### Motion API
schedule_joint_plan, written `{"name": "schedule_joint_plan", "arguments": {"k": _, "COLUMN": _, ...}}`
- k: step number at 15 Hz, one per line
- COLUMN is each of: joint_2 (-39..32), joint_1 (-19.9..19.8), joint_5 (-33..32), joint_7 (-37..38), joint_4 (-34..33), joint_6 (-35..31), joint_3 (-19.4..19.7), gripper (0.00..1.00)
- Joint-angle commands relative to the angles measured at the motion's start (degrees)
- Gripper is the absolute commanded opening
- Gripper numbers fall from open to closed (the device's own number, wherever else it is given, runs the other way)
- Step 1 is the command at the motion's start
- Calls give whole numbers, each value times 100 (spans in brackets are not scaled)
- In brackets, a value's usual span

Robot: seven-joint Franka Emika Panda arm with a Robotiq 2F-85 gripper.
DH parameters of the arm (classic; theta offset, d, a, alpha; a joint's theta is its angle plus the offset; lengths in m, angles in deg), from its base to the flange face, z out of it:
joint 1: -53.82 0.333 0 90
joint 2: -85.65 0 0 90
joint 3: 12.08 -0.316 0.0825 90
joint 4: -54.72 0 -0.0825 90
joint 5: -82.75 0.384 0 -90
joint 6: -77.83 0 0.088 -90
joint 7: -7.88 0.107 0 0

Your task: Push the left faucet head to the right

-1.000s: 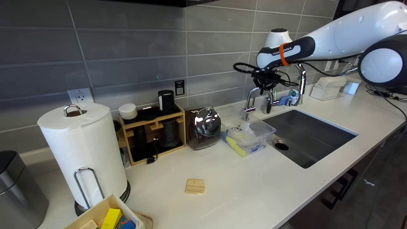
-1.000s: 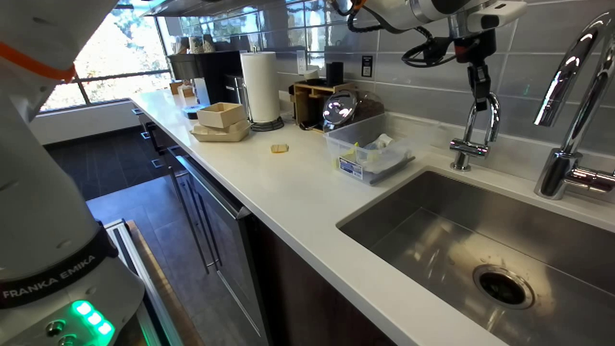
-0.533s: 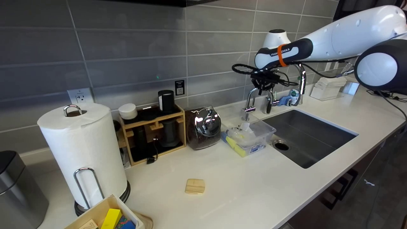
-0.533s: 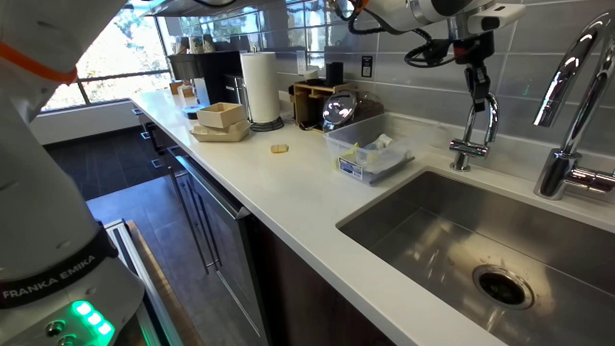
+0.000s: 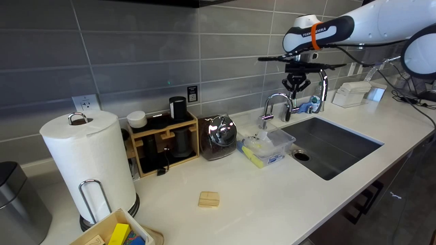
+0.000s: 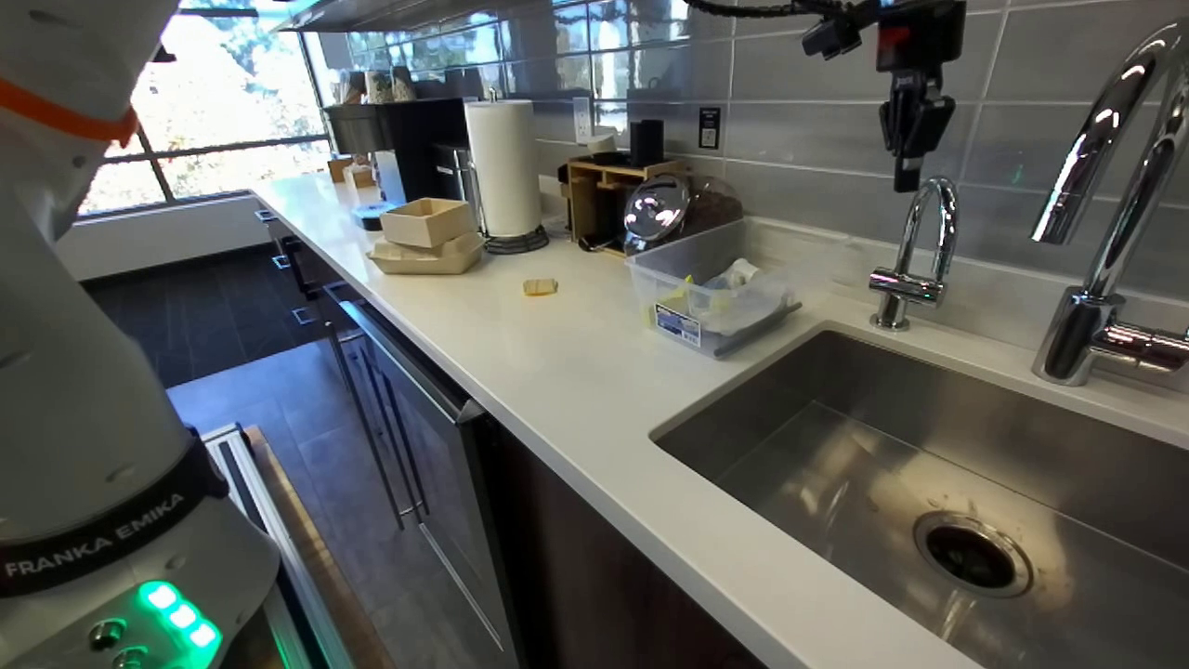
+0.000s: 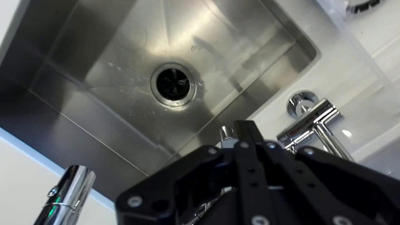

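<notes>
The left faucet head is a small, low chrome faucet with a short curved spout. It stands behind the sink in both exterior views (image 5: pixel 279 95) (image 6: pixel 947 228) and shows in the wrist view (image 7: pixel 323 115). In the wrist view its spout passes beneath the gripper, and its tip shows left of the fingertips. My gripper (image 5: pixel 293 94) (image 6: pixel 908 181) (image 7: pixel 249 131) points down, with its fingers together and nothing between them. It hovers close above the spout; whether they touch cannot be told. The taller gooseneck faucet (image 5: pixel 324 88) (image 6: pixel 1068 339) (image 7: pixel 67 193) stands to the right.
A clear plastic bin (image 5: pixel 287 141) (image 6: pixel 678 325) stands left of the sink (image 6: pixel 808 465). The tiled wall (image 6: pixel 808 139) rises close behind the faucets. A blue item (image 5: pixel 306 106) sits near the tall faucet, with a white holder (image 5: pixel 351 93) beyond.
The gripper has risen and turned, moving right in an exterior view. It no longer overlaps the small faucet's curve, which shows fully. The spout seems very slightly shifted.
</notes>
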Motion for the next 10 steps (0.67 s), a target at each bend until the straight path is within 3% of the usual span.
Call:
{"name": "schedule_joint_plan", "arguments": {"k": 1, "joint_2": 641, "joint_1": -119, "joint_5": 181, "joint_7": -892, "joint_4": 631, "joint_6": 638, "joint_3": -212, "gripper": 0}}
{"name": "schedule_joint_plan", "arguments": {"k": 3, "joint_2": 940, "joint_1": -102, "joint_5": 197, "joint_7": -1391, "joint_4": 911, "joint_6": 870, "joint_3": -266, "gripper": 0}}
{"name": "schedule_joint_plan", "arguments": {"k": 4, "joint_2": 1096, "joint_1": -86, "joint_5": 213, "joint_7": -1630, "joint_4": 1051, "joint_6": 944, "joint_3": -303, "gripper": 26}}
{"name": "schedule_joint_plan", "arguments": {"k": 6, "joint_2": 1418, "joint_1": -49, "joint_5": 209, "joint_7": -2125, "joint_4": 1362, "joint_6": 966, "joint_3": -393, "gripper": 33}}
{"name": "schedule_joint_plan", "arguments": {"k": 10, "joint_2": 2203, "joint_1": 59, "joint_5": 130, "joint_7": -3055, "joint_4": 2070, "joint_6": 1075, "joint_3": -612, "gripper": 64}}
